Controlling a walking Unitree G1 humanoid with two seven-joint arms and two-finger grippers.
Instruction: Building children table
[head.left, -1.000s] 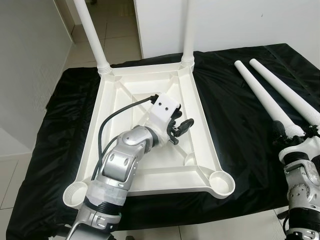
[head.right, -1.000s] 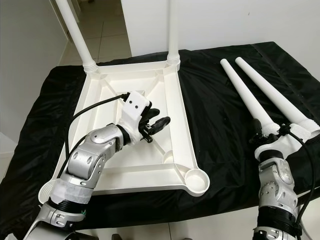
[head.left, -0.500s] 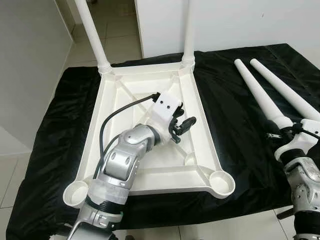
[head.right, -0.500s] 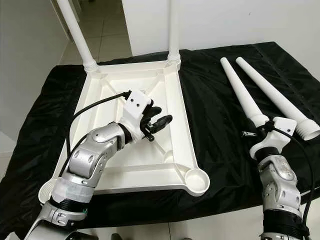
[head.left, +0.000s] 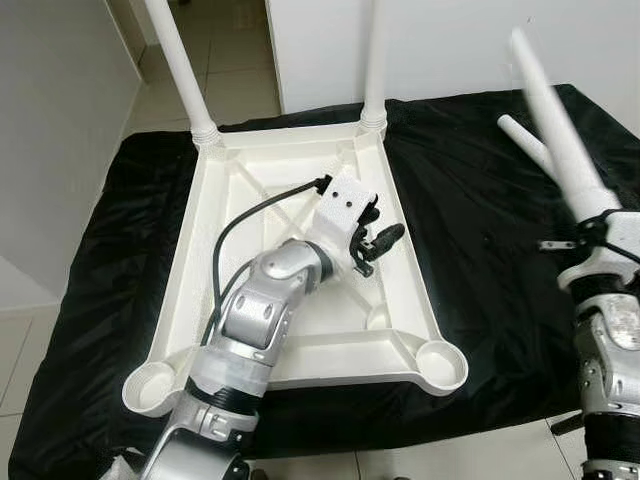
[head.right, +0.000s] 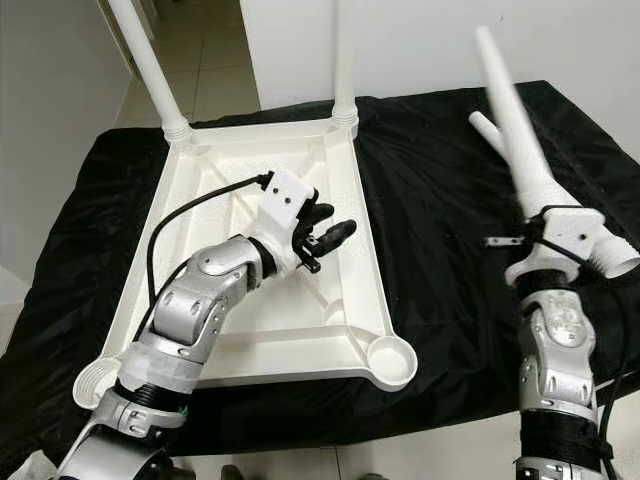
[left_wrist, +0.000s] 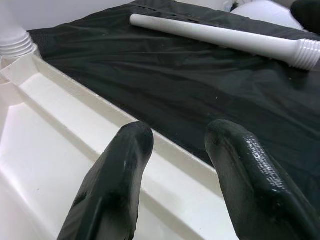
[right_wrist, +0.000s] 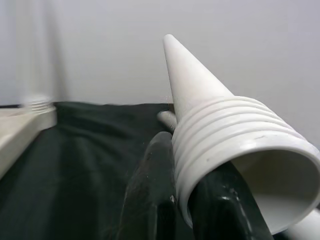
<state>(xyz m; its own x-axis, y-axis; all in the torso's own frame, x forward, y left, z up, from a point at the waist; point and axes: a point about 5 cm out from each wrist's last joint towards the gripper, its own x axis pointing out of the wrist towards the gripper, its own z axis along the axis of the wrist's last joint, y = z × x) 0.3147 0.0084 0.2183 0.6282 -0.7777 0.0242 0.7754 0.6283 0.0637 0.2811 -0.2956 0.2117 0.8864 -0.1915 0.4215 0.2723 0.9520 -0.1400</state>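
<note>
A white tabletop (head.left: 408, 268) lies upside down on a black cloth. Two white legs (head.left: 180, 62) (head.left: 375, 60) stand in its far corners. My left gripper (head.left: 380, 245) hovers open over the tabletop's underside, close to its right rim, with nothing between its fingers (left_wrist: 125, 165). At the right, my right gripper (head.left: 592, 238) is shut on the threaded end of a third white leg (head.left: 550, 120). That leg is off the cloth and tilted steeply, tip up. In the right wrist view one black finger is inside its hollow ribbed end (right_wrist: 225, 140) and the other outside (right_wrist: 155, 195). A fourth leg (head.left: 523, 140) lies on the cloth behind.
Round sockets (head.left: 440, 362) (head.left: 150, 385) stand open at the tabletop's two near corners. The black cloth (head.left: 480, 250) covers the whole work surface between the tabletop and my right arm. Tiled floor and white walls surround it.
My right gripper has lifted one leg off the cloth and swung its tip upward. The left gripper has shifted slightly toward the tabletop's right rim.
</note>
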